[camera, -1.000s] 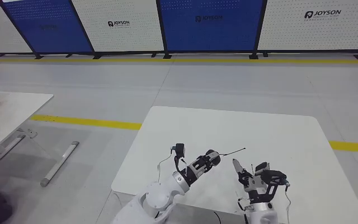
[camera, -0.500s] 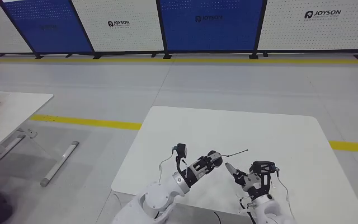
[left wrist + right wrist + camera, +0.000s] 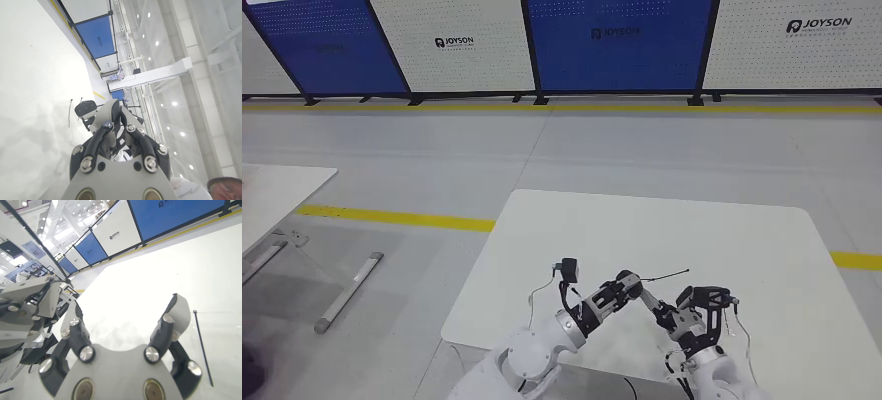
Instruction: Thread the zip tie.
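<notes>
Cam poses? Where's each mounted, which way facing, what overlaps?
Top view: on the robot above its arms, looking down at the table; shows left gripper and right gripper.
Left wrist view: on the left wrist, looking along its own shut gripper across the table, hall ceiling beyond.
Right wrist view: on the right wrist, looking past its own open gripper across the table to the panels.
Shared: both wrist views catch the second zip tie lying on the table; top and right wrist views, the zip tie in the left gripper.

Right fingers (image 3: 180, 313) nearer left fingers (image 3: 109, 115)
</notes>
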You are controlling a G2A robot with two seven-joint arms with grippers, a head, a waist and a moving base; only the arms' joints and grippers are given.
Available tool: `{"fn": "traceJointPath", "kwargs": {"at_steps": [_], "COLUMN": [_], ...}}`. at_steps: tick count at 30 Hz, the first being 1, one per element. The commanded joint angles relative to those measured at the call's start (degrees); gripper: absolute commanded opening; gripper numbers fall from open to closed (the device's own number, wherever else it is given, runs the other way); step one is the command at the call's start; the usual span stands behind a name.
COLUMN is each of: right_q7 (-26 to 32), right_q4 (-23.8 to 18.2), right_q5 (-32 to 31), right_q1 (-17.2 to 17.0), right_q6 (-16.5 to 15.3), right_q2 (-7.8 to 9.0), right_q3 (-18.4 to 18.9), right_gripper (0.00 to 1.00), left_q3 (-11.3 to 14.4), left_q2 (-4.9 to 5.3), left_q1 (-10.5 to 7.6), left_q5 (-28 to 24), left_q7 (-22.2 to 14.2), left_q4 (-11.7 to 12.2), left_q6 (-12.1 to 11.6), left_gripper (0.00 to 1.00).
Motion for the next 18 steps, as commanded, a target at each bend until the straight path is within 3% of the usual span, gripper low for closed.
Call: {"fn": "traceJointPath", "kwargs": {"at_steps": [1,6,18], "right_q7": [-0.2,-0.1,1.0], "right_q4": [0.1,0.3,-0.1], "right_q5": [0.1,0.5,2.2], "right_q1": [0.1,0.2,0.1], "right_q6": [0.1,0.1,-1.5], "right_q2": [0.0,0.05,0.37], "right_q3": [-0.3,-0.9,-1.5], "right_gripper": [0.43,0.36,0.39], "left_q3": [0.1,0.4,1.3], "left_q2": [-0.03,-0.15,-0.49], "left_q1": [0.23,0.23,-0.51], "left_q5": [1.0,1.7,2.5], "left_q7": [1.1,1.9,2.4], "left_q4": [0.0,0.5,1.9], "left_q6": [-0.2,-0.3,0.0], "left_gripper": [0.0,0.0,0.0]}}
